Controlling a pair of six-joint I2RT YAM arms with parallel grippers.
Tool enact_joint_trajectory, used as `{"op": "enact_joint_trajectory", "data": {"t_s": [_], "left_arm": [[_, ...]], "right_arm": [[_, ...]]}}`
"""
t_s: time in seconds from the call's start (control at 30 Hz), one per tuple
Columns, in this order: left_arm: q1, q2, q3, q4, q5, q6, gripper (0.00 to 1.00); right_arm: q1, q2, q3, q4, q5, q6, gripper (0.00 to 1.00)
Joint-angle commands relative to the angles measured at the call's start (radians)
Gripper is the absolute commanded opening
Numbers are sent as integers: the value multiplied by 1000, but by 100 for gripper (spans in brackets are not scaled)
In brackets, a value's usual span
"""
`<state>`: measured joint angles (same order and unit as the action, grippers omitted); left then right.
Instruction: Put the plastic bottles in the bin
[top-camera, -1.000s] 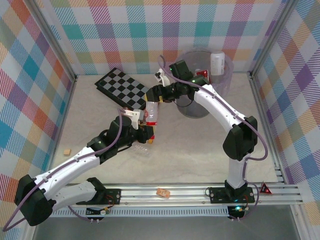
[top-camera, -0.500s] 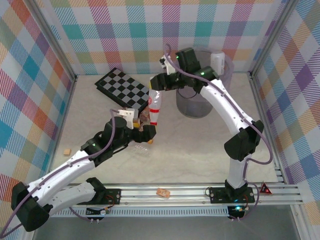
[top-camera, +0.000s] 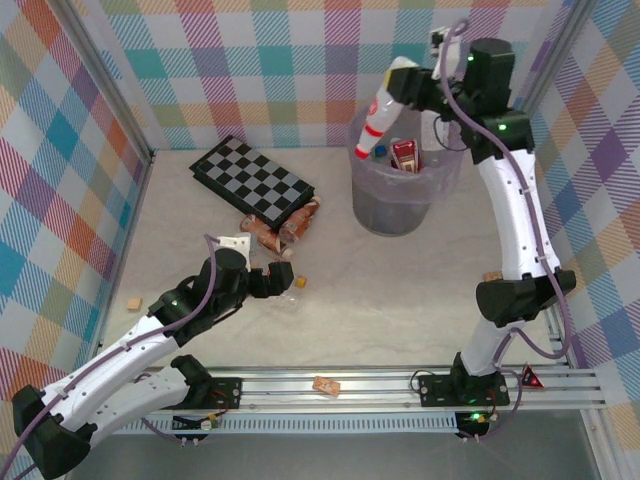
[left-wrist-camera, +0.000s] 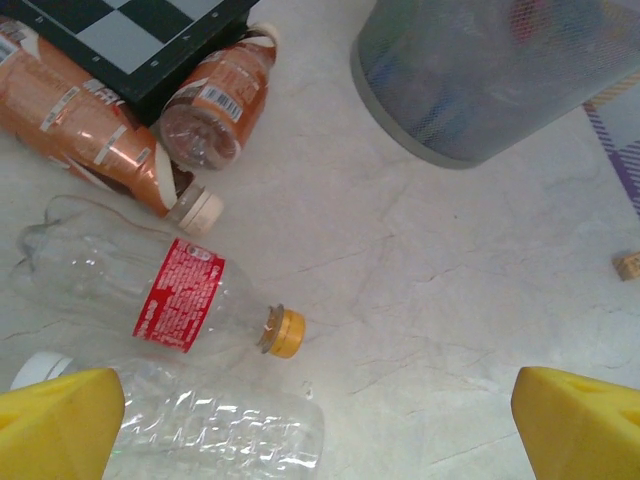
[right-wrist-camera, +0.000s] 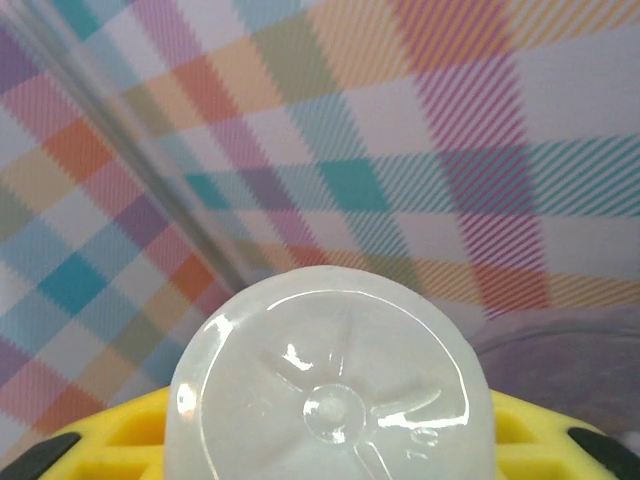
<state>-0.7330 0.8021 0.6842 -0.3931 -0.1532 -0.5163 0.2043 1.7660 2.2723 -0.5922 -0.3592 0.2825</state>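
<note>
Through the bin's (top-camera: 392, 208) cloudy wall the contents blur. Left of the bin, the checkerboard (top-camera: 250, 178) half covers brown-labelled bottles (top-camera: 282, 224) on the pale marbled counter (top-camera: 400, 290), with plaid walls all round. The right gripper (top-camera: 403, 84) has its jaws clamped on a white bottle with red markings (top-camera: 381, 110), tilted cap-down over the bin's left rim. The left gripper (top-camera: 283, 279) sits low, well left of the bin, jaws spread wide.

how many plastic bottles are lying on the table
4: two orange-labelled bottles at the black-and-white checkerboard's edge, a red-labelled clear bottle and an unlabelled clear bottle beside it. Others may be hidden.
</note>
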Motion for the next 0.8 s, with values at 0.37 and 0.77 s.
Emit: {"op": "enact_joint_trajectory", "data": {"t_s": [0.37, 0.77], "left_arm": [[-8, 40, 14, -130, -100, -53, 100], [-8, 56, 23, -195, -87, -73, 100]], "right_arm": [[-42, 170, 166, -241, 213, -332, 44], [-42, 380, 226, -424, 196, -416, 46]]}}
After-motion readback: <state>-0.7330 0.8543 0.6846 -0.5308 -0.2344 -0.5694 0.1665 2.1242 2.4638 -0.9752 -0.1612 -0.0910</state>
